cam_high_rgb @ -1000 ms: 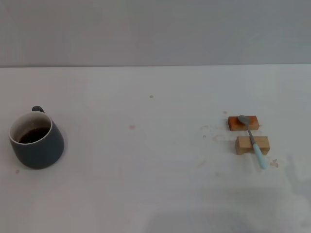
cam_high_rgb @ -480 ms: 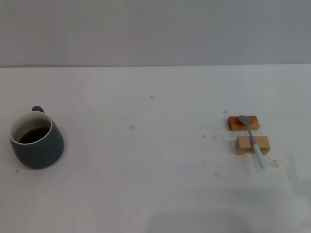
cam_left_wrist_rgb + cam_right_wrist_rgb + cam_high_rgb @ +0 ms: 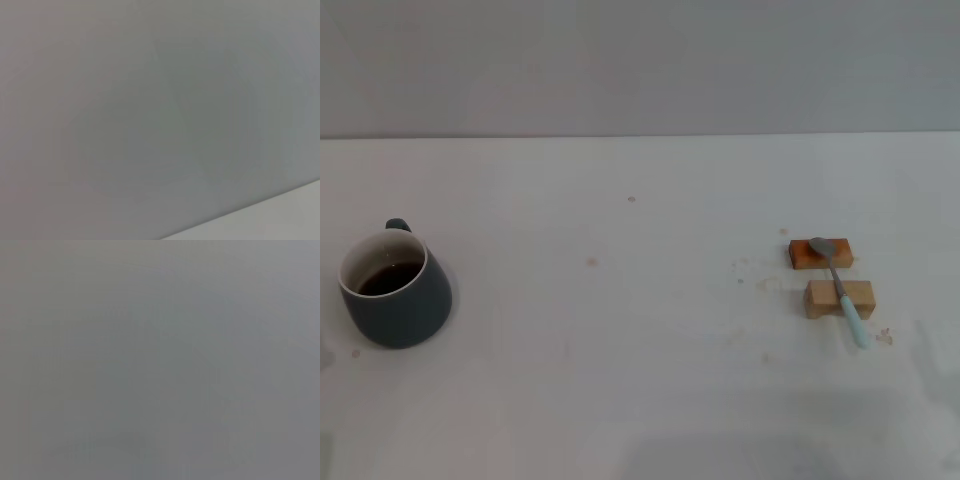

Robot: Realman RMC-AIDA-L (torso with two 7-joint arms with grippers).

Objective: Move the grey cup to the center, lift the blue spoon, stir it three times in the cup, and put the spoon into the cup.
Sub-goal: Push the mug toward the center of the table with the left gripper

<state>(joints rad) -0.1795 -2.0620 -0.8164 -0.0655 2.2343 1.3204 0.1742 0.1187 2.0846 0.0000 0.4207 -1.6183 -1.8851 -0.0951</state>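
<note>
The grey cup [image 3: 397, 290] stands upright at the left of the white table in the head view, handle to the back, dark brown liquid inside. The blue spoon [image 3: 841, 290] lies at the right, its grey bowl on an orange block [image 3: 820, 253] and its pale blue handle across a pale wooden block [image 3: 839, 298], the handle end pointing toward the front. Neither gripper shows in any view. Both wrist views show only plain grey wall; the left wrist view also shows a strip of table.
The white table [image 3: 620, 330] runs back to a grey wall. Small crumbs and stains lie around the blocks and near the table's middle. A faint shadow lies along the front edge.
</note>
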